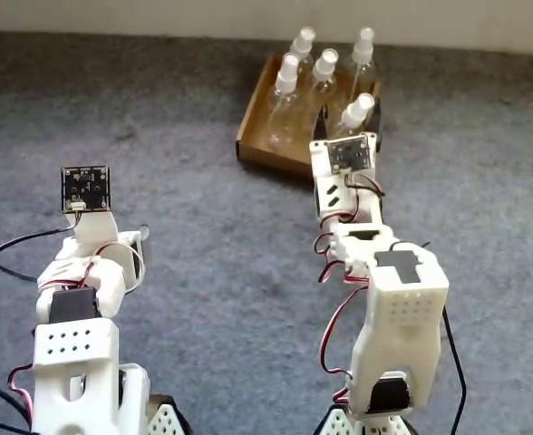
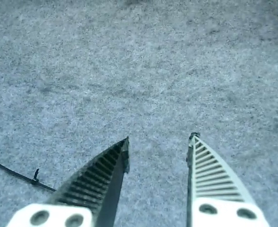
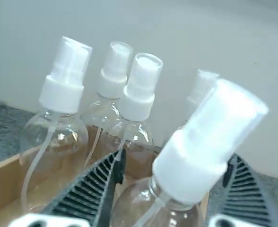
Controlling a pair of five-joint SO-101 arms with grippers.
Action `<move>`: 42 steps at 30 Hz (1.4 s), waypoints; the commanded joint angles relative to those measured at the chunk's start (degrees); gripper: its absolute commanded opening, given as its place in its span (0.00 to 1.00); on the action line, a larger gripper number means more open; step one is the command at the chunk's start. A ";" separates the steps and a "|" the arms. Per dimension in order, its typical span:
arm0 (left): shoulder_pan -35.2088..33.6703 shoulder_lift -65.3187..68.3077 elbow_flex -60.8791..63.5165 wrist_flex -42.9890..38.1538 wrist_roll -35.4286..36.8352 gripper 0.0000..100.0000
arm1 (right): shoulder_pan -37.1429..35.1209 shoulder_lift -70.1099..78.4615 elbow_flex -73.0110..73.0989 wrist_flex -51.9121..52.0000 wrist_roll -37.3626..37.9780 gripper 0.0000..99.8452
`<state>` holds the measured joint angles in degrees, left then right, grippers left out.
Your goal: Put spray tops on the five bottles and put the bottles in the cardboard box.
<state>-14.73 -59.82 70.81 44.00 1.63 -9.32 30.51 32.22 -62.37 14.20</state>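
- Bottle number 5 [image 1: 355,113], spray top on, leans tilted at the corner of the cardboard box [image 1: 251,136] nearest the right arm [image 1: 398,299], whose open jaws sit on either side of it without pinching it yet.
- 4 other bottles [image 1: 324,77] stand upright in the box, each capped.
- Well apart, the left arm [image 1: 76,299] hangs over bare carpet [image 2: 129,71], jaws spread, holding nothing.
- Step in hand, by my reading: reaching to grasp the last bottle.
- Next move calls for closing the open jaws on the bottle without nudging its neighbours.
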 commanded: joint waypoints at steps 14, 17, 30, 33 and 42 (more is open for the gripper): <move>1.01 -0.13 -0.48 -0.97 -0.26 0.19 | 0.40 -1.27 -2.33 -0.84 0.79 0.37; 1.01 -0.13 -0.40 -0.97 -0.26 0.19 | 0.40 -1.27 -2.33 -0.84 0.97 0.37; 1.01 -0.48 0.04 -0.97 -0.35 0.19 | -1.27 -1.19 -2.33 -0.75 0.79 0.37; 0.66 -0.48 2.86 -1.14 -0.44 0.19 | -1.63 -1.36 -2.42 -0.84 0.97 0.37; 0.57 -0.57 5.32 -4.22 -0.44 0.19 | -2.07 -6.55 -1.98 -0.84 0.79 0.37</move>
<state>-14.73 -59.82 76.53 41.80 1.63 -10.73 29.36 32.22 -62.37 14.73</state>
